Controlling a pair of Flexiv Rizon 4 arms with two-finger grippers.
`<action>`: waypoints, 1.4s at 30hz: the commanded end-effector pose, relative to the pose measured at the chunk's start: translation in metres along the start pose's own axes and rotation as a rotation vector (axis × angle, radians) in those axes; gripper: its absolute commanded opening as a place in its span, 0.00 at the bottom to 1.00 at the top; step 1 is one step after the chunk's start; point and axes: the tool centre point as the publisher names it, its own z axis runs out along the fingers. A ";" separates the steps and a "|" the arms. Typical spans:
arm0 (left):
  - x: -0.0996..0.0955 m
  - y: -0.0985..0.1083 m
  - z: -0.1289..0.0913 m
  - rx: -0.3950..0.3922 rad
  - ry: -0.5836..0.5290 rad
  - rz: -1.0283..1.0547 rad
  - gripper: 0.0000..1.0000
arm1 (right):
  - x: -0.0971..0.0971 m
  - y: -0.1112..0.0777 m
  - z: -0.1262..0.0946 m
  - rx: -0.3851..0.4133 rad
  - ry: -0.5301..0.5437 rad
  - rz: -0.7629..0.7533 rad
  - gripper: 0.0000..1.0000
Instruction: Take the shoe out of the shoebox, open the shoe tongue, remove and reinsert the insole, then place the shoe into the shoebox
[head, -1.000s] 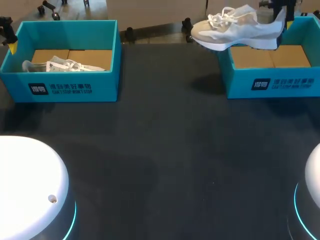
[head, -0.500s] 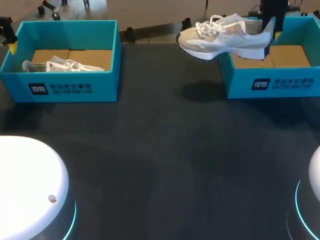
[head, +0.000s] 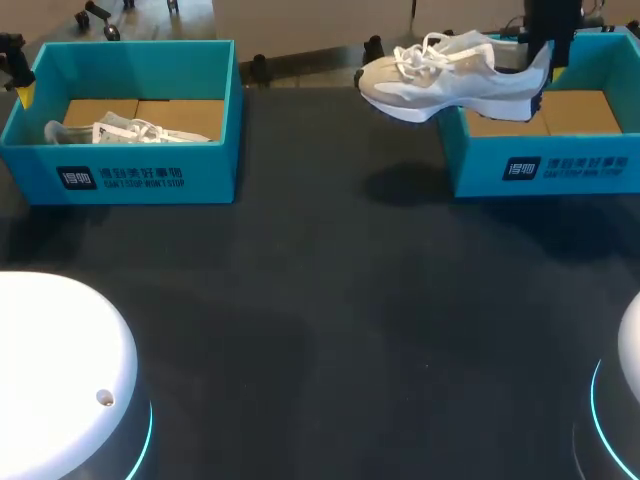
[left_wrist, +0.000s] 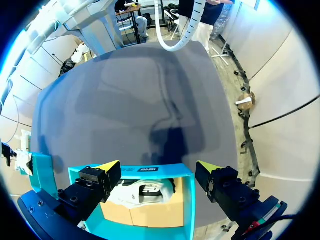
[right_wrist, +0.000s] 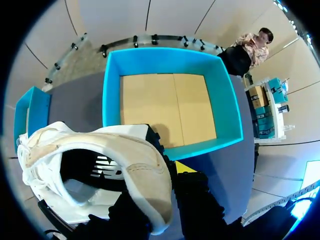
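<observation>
A white and beige shoe (head: 450, 75) hangs in the air over the left wall of the right teal shoebox (head: 545, 165), toe pointing left. My right gripper (head: 548, 55) is shut on its heel. In the right wrist view the gripper (right_wrist: 160, 195) pinches the heel collar of the shoe (right_wrist: 100, 150), and the shoebox (right_wrist: 170, 105) ahead shows a bare cardboard floor. My left gripper (left_wrist: 159, 170) stands open above the left shoebox (left_wrist: 186, 200), where a second white shoe (left_wrist: 145, 192) lies. In the head view it (head: 22, 92) sits at that box's far left corner.
The left teal shoebox (head: 130, 175) stands at the back left with the second shoe (head: 130, 130) inside. Dark tabletop (head: 330, 320) stretches between and in front of the two boxes. White robot bases (head: 60, 380) fill the near corners.
My right gripper carried the shoe leftward, out past the right box's left wall, then nearly stopped. The left arm has not moved.
</observation>
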 end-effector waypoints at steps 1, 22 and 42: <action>0.000 0.000 0.000 -0.001 0.002 0.000 1.00 | -0.001 -0.001 -0.001 -0.004 0.004 0.002 0.00; 0.000 0.000 0.000 -0.001 0.002 0.000 1.00 | 0.058 -0.054 -0.020 0.105 -0.007 0.017 0.00; 0.000 0.000 0.000 -0.001 0.002 0.000 1.00 | 0.108 -0.120 -0.035 0.100 -0.011 0.001 0.00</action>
